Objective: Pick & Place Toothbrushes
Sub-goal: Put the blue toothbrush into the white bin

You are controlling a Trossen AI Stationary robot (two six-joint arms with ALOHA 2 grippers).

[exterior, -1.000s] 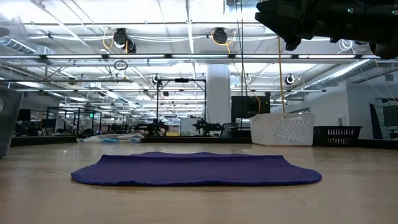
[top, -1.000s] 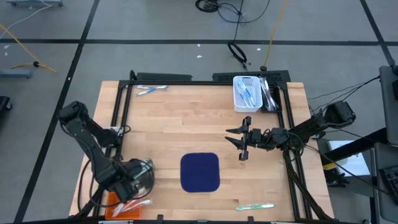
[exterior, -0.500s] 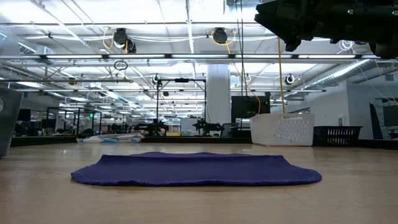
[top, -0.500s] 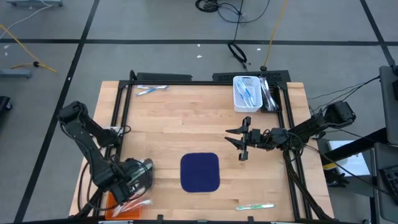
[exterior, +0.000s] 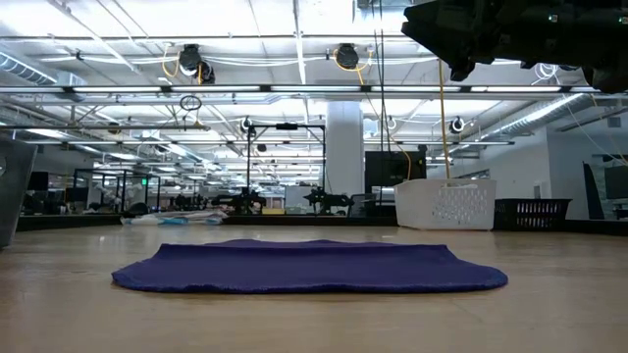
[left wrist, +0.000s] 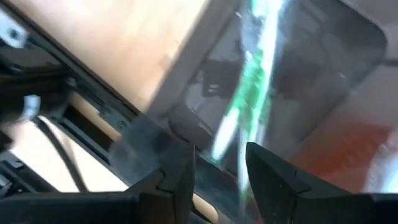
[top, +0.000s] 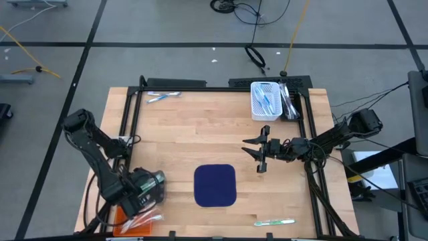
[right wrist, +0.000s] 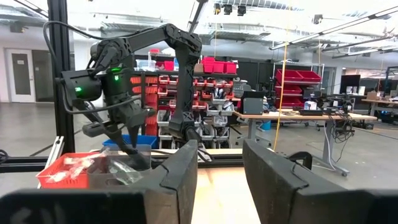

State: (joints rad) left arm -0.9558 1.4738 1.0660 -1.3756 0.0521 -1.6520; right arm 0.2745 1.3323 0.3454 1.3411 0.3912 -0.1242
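A green-and-white toothbrush [left wrist: 249, 93] lies in a clear packet just ahead of the left gripper [top: 148, 201], whose jaws stand parted around nothing. That arm is folded low over the worktop's [top: 200, 127] near left corner, above an orange bin [top: 119, 218] of wrapped toothbrushes [top: 144, 219]. Other toothbrushes are scattered — a blue-and-white pair [top: 162, 96] at the far left edge, a green one [top: 274, 222] by the near right edge. The white basket [top: 265, 100] at the far right holds several blue ones. The navy mat [top: 215, 185] lies bare at near centre. The right gripper [top: 261, 151] reaches in level from the right — jaws apart and empty.
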